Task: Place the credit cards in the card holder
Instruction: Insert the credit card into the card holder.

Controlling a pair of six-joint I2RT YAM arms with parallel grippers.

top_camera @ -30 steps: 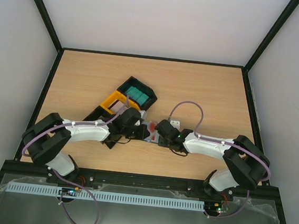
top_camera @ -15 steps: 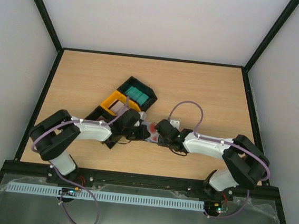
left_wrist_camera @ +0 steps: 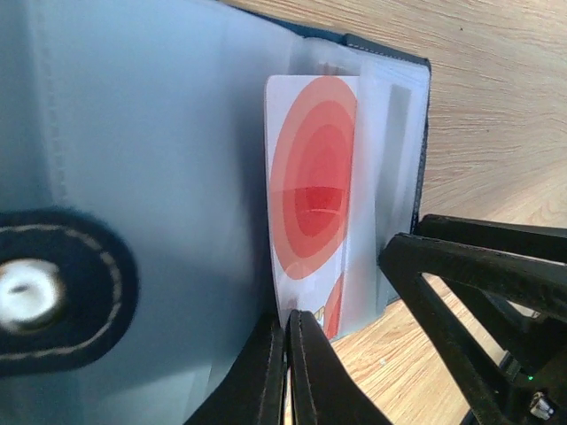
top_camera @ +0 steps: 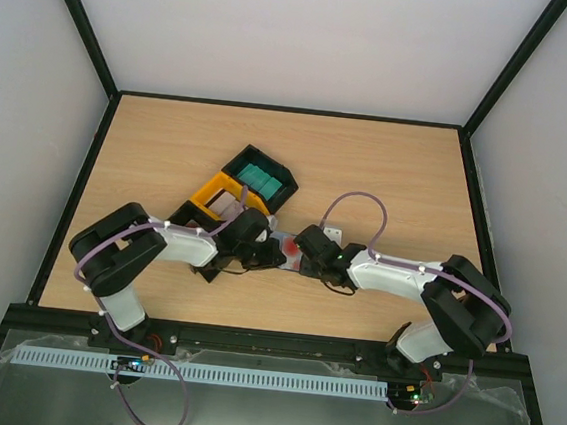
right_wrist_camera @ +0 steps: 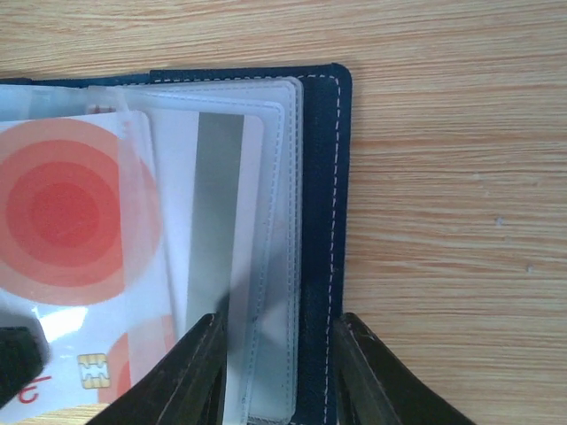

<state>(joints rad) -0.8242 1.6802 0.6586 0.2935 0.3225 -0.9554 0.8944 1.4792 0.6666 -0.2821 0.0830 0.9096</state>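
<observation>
Folding tighter, left arm edges toward card holder.

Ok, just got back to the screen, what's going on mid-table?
The left gripper is shut on a red-and-white plastic card with one side under a clear sleeve of the open navy-blue card holder. The right gripper, jaws apart, sits over the holder's stitched edge, seemingly steadying it. A grey-striped card already lies in a sleeve.

No legible text, brand or number anywhere; only a cut-off red mark on the red-and-white card.
</observation>
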